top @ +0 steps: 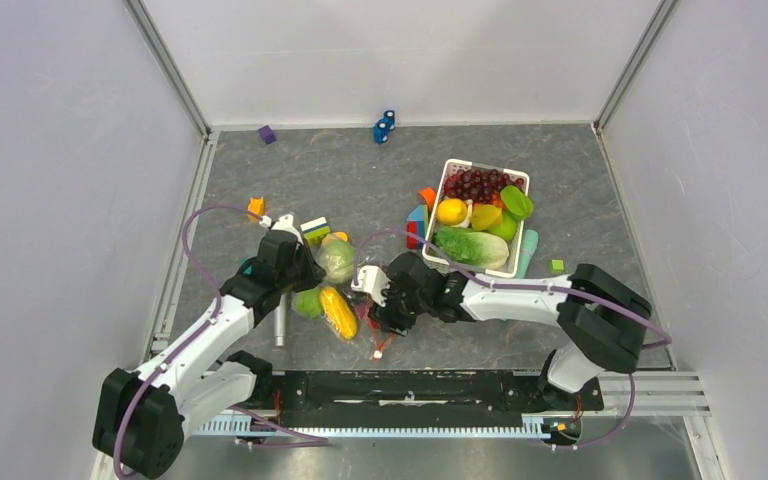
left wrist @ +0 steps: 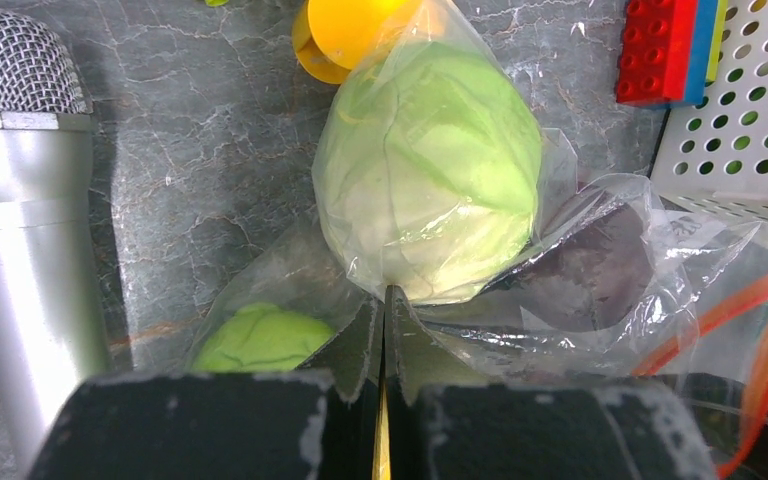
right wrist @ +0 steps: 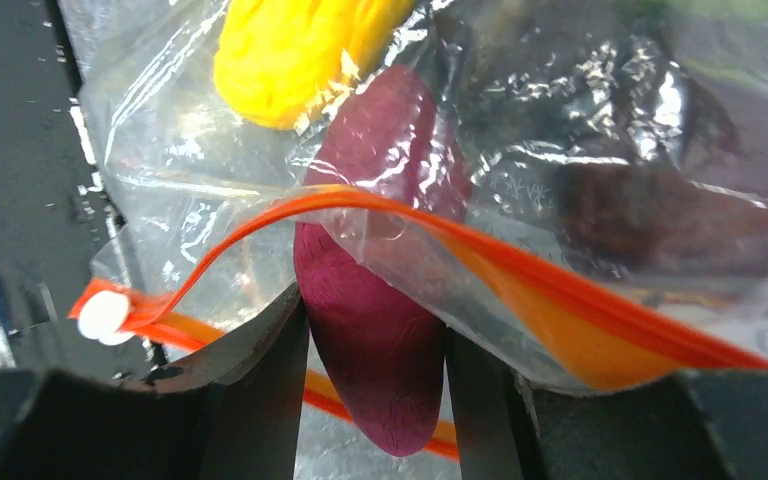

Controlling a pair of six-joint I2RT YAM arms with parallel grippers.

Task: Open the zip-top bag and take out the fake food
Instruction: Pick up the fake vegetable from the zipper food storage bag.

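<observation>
2 arms: left arm point(top: 210, 330), right arm point(top: 520, 297). White links, black joints, black shoulders. Purple cable point(top: 190, 250) along each.

A dark grey, marble-veined counter point(top: 340, 170) fills the floor of a small booth. Plain, pale lavender-white panels close it in: a back wall point(top: 400, 50), a left wall point(top: 50, 200) and a right wall point(top: 730, 150). Slim silver metal posts point(top: 167, 65) run up the two back corners. A silver rail point(top: 182, 230) borders the counter's left edge. Along the near edge lie a black strip point(top: 410, 385) and a slotted silver bar point(top: 410, 430). The light is even and soft, with faint shadows.
</observation>
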